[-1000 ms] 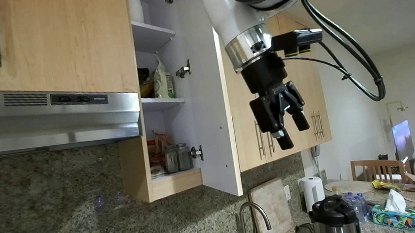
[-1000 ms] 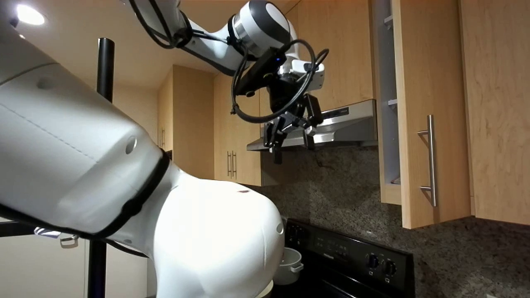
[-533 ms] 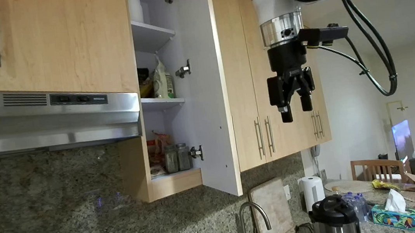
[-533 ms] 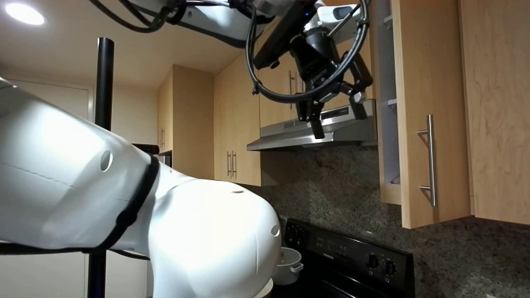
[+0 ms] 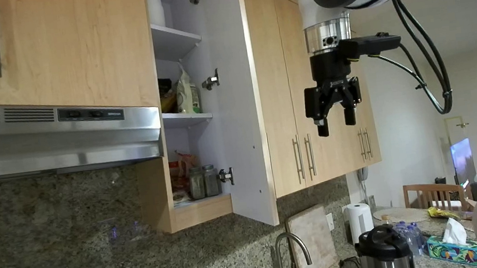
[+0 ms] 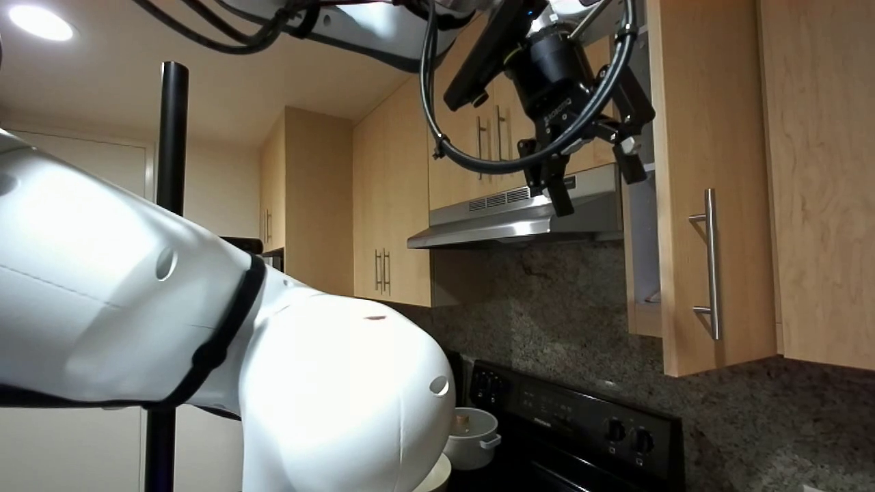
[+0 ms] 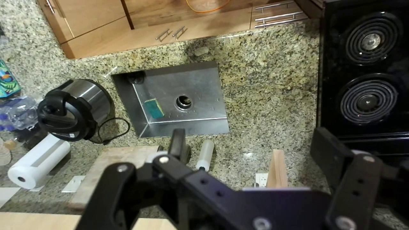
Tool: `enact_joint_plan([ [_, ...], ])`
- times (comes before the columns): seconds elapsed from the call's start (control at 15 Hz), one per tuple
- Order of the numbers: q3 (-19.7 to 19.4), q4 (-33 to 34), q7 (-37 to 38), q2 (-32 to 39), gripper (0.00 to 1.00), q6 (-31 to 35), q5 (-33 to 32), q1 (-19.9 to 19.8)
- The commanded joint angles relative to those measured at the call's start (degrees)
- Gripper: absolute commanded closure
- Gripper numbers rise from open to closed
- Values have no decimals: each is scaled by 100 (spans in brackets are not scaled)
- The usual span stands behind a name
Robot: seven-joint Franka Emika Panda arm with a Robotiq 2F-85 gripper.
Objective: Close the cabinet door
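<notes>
The cabinet door (image 5: pixel 237 107) stands wide open; its pale inner face and hinges show in an exterior view. Its wood front (image 6: pixel 724 123) and silver bar handle (image 6: pixel 712 266) show in an exterior view. My gripper (image 5: pixel 336 123) hangs pointing down, apart from the door, with its fingers spread and nothing between them. In an exterior view the gripper (image 6: pixel 598 186) appears left of the door's free edge, in front of the open gap. In the wrist view the gripper (image 7: pixel 250 143) is open; a wood edge (image 7: pixel 278 169), likely the door's, shows between and beyond the fingers.
The open cabinet holds shelves with jars (image 5: pixel 204 182) and a bag (image 5: pixel 187 92). The steel range hood (image 5: pixel 55 141) adjoins it. Closed wood doors (image 5: pixel 277 102) stand on the other side. Below are a faucet (image 5: pixel 295 253), a sink (image 7: pixel 201 86), a pressure cooker (image 7: pixel 75 110) and a stove (image 7: pixel 367 64).
My gripper has risen and turned more upright. It moved right toward the door's free edge in the view showing the handle. The door has not moved.
</notes>
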Motion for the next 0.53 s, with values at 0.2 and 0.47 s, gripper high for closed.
enact_joint_plan([
  [0.2, -296, 142, 396, 210, 0, 968, 537, -265],
  [0.47, -436, 264, 698, 656, 0, 1970, 653, -712],
])
